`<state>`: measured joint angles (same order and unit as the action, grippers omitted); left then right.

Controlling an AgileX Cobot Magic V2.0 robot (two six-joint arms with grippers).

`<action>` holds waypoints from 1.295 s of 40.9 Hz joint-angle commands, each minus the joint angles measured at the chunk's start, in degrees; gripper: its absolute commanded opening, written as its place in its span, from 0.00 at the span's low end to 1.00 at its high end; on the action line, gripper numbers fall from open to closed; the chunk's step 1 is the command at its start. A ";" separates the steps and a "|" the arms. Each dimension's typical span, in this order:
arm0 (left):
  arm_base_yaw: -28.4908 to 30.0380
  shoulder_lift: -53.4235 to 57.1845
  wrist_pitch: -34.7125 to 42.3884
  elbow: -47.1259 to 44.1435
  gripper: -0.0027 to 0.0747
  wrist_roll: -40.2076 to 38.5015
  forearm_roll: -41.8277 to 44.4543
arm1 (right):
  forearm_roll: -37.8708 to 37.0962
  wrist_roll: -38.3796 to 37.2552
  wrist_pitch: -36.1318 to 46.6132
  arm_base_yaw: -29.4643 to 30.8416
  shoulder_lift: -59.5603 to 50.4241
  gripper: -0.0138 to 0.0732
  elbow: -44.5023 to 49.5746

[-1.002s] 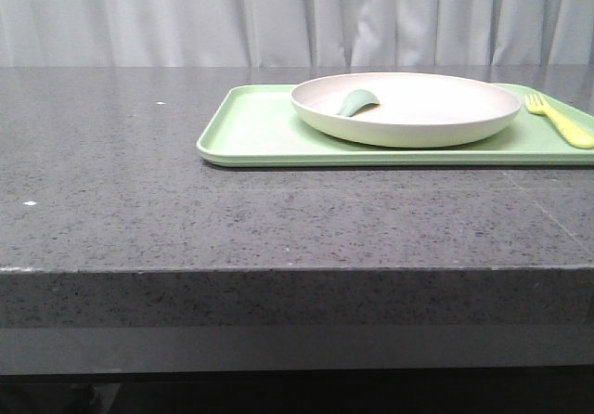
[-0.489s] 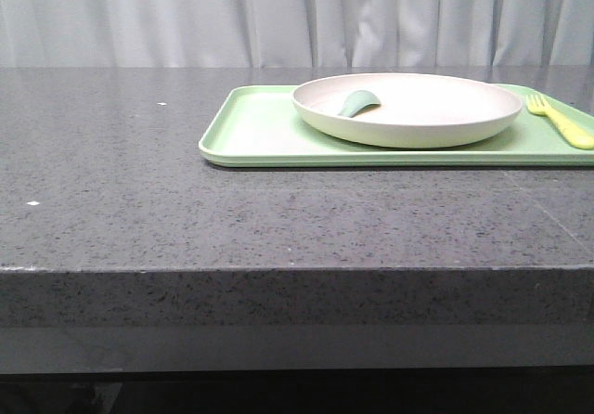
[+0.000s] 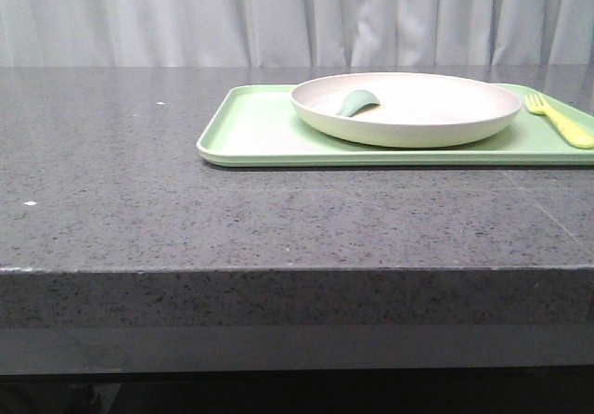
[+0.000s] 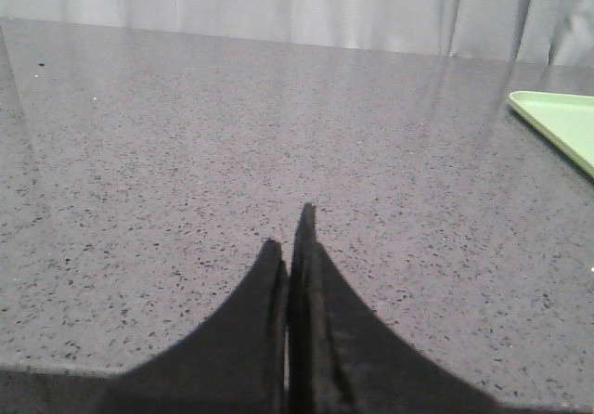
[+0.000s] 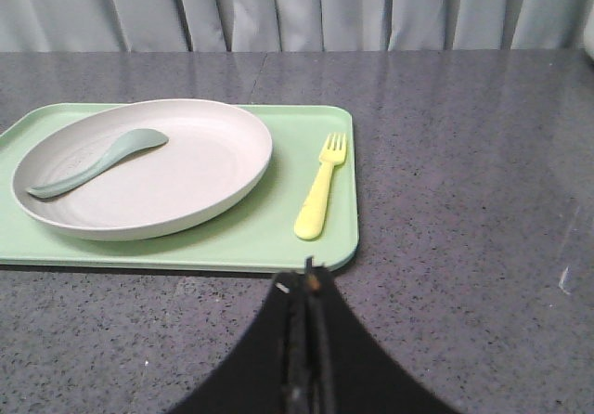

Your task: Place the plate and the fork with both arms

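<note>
The cream plate (image 3: pixel 406 108) (image 5: pixel 144 166) rests on a light-green tray (image 3: pixel 260 131) (image 5: pixel 269 228) at the back right of the dark stone table. A grey-green spoon (image 3: pixel 357 102) (image 5: pixel 97 161) lies inside the plate. The pale-yellow fork (image 3: pixel 560 121) (image 5: pixel 320 187) lies on the tray beside the plate, tines pointing away from me. My right gripper (image 5: pixel 307 279) is shut and empty, hovering just short of the tray's near edge, close to the fork's handle. My left gripper (image 4: pixel 290 233) is shut and empty over bare tabletop, with the tray's corner (image 4: pixel 557 122) off to one side. Neither gripper appears in the front view.
The speckled grey table (image 3: pixel 139 182) stretches wide to the left of the tray, and its front edge (image 3: pixel 278 270) runs across the front view. A grey curtain (image 3: pixel 278 15) hangs behind the table.
</note>
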<state>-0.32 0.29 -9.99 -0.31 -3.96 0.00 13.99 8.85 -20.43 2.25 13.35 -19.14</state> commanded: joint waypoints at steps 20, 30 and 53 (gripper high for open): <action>0.15 1.23 5.03 -0.20 0.01 0.05 0.00 | 0.27 0.55 4.73 0.21 0.34 0.02 -1.61; 0.15 1.23 5.03 -0.20 0.01 0.05 0.00 | 0.27 0.55 4.73 0.21 0.34 0.02 -1.61; 0.15 1.23 5.03 -0.20 0.01 0.05 0.00 | -8.34 -4.96 9.21 -2.00 -1.99 0.02 5.22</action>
<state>-0.32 0.29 -9.99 -0.31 -3.83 0.00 7.50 6.49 -18.03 0.83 11.86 -15.10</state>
